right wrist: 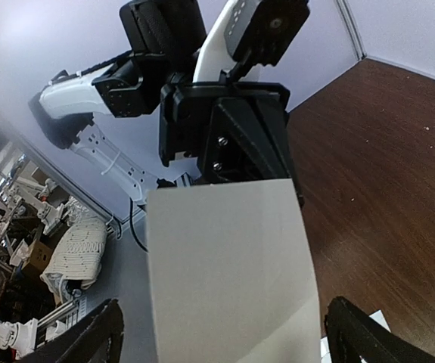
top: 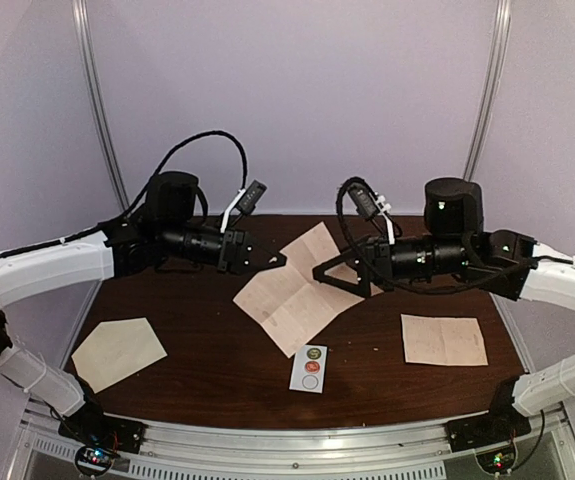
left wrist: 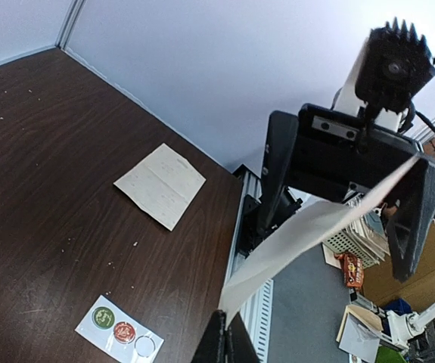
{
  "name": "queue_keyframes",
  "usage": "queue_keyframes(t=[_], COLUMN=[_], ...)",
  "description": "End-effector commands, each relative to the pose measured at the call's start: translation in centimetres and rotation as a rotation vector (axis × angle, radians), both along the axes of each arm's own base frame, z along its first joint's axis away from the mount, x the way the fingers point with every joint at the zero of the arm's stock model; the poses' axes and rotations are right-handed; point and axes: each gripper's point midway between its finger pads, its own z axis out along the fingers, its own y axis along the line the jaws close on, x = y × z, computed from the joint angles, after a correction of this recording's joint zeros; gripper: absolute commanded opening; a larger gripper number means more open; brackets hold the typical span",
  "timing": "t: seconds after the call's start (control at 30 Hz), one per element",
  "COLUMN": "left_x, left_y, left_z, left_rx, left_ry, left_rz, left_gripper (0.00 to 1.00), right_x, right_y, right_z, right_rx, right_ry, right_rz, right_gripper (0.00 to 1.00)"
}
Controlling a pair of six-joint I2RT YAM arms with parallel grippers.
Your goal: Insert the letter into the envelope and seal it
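Note:
The letter (top: 289,295), a pinkish creased sheet, is at the table's middle, held up in the air. My left gripper (top: 275,260) is shut on its left edge; in the left wrist view the fingers (left wrist: 227,336) pinch the sheet (left wrist: 308,231), which stretches up to my right gripper (left wrist: 349,197). My right gripper (top: 329,274) is open, jaws wide apart. In the right wrist view the sheet (right wrist: 228,272) lies between the spread fingers (right wrist: 96,336) without touching either. The cream envelope (top: 117,350) lies flat at the front left, apart from both grippers.
A pale folded sheet (top: 444,340) lies at the front right and also shows in the left wrist view (left wrist: 160,184). A small white sticker card (top: 309,367) lies near the front middle, in the left wrist view too (left wrist: 119,330). Walls close off the back and sides.

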Motion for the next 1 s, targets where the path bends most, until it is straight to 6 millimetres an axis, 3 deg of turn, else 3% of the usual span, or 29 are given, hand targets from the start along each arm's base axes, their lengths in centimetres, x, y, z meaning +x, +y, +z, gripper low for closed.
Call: queue_keyframes(t=[0.0, 0.2, 0.33, 0.4, 0.5, 0.73, 0.83, 0.97], left_x=[-0.9, -0.9, -0.3, 0.1, 0.2, 0.3, 0.3, 0.2], left_y=[-0.1, -0.2, -0.6, -0.7, -0.9, -0.5, -0.3, -0.2], left_z=[-0.7, -0.8, -2.0, -2.3, -2.2, -1.3, -1.4, -1.7], left_rx=[-0.004, -0.007, 0.032, 0.044, 0.039, 0.016, 0.019, 0.024], left_ry=[-0.012, -0.021, 0.007, 0.018, 0.030, 0.050, 0.065, 0.063], left_rz=[-0.061, -0.070, -0.058, -0.044, -0.037, 0.004, 0.020, 0.021], left_gripper=[0.00, 0.00, 0.00, 0.00, 0.00, 0.00, 0.00, 0.00], right_x=[-1.0, 2.2, 2.8, 2.9, 2.2, 0.3, -0.2, -0.9], right_y=[1.7, 1.6, 0.4, -0.4, -1.2, -2.3, -2.3, -2.4], right_z=[0.9, -1.5, -0.8, -0.3, -0.2, -1.5, -1.5, -1.9], right_rx=[0.000, -0.118, -0.156, -0.165, -0.173, -0.160, -0.134, -0.113], right_ry=[-0.003, -0.026, -0.088, -0.111, -0.125, -0.110, -0.096, -0.091], right_rz=[-0.010, -0.221, -0.284, -0.303, -0.286, -0.230, -0.212, -0.185], right_gripper=[0.93, 0.78, 0.65, 0.54, 0.28, 0.07, 0.09, 0.33])
